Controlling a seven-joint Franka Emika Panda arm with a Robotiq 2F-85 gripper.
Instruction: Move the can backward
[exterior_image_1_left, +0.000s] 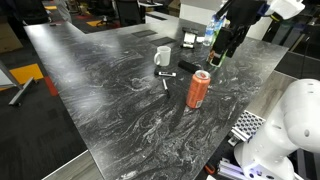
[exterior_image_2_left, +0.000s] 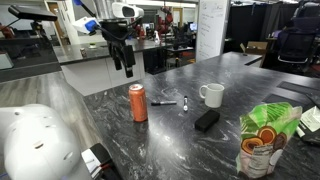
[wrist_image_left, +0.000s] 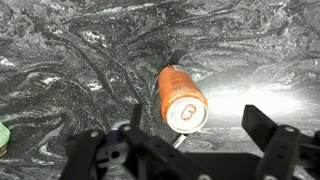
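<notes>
The slim orange-red can (exterior_image_1_left: 198, 89) stands upright on the dark marbled table, seen in both exterior views (exterior_image_2_left: 138, 102). In the wrist view I look down on its silver top (wrist_image_left: 182, 98). My gripper (exterior_image_1_left: 224, 56) hangs open and empty in the air, above the can and off to one side, not touching it (exterior_image_2_left: 128, 70). In the wrist view its two black fingers (wrist_image_left: 200, 125) sit wide apart, with the can's top near the left finger.
A white mug (exterior_image_1_left: 163, 56) (exterior_image_2_left: 212, 95), a black block (exterior_image_2_left: 207, 119) and a marker (exterior_image_2_left: 163, 102) lie near the can. A snack bag (exterior_image_2_left: 265, 140) stands at one table end. A clear bottle (exterior_image_1_left: 210, 35) stands by the arm. The table edge (exterior_image_1_left: 240, 105) is close to the can.
</notes>
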